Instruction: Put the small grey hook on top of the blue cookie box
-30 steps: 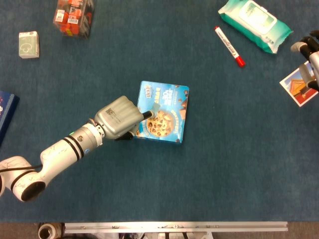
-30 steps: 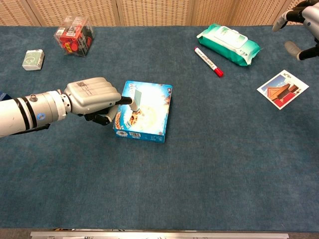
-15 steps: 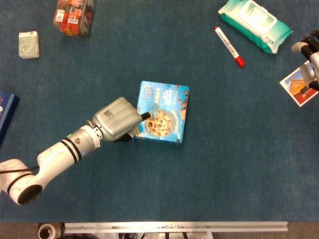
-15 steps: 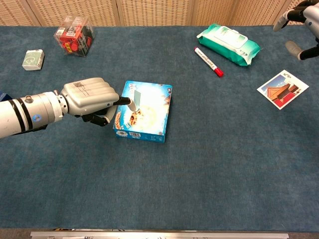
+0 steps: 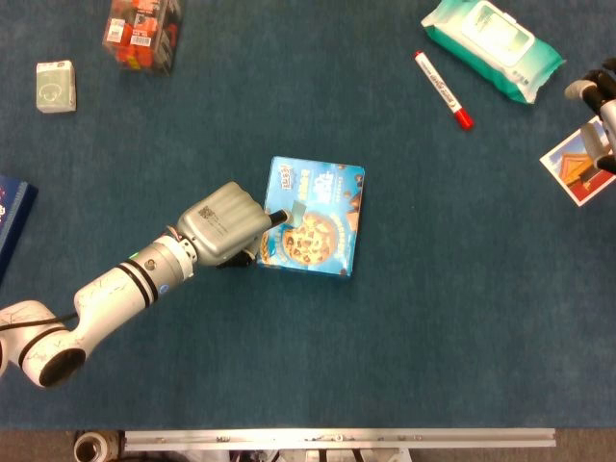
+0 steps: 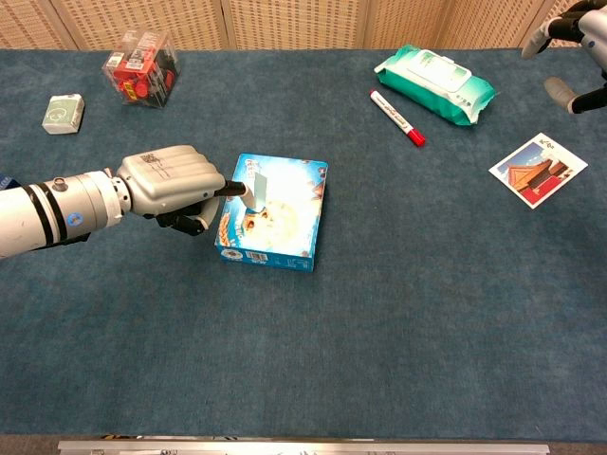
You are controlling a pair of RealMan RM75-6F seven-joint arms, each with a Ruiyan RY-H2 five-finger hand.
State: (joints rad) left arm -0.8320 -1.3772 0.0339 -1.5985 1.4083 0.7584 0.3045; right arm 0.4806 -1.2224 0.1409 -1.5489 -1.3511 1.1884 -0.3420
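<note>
Hook (image 6: 256, 187) at left hand (image 6: 175, 186) fingertips

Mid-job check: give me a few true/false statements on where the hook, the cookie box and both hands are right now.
1. The left hand holds the small grey hook over the blue cookie box. True.
2. The right hand grips the red marker. False: it is far from the marker, by the picture card.
3. The box stands on its narrow end. False: it lies flat.
4. The wipes pack lies beside the marker. True.
</note>
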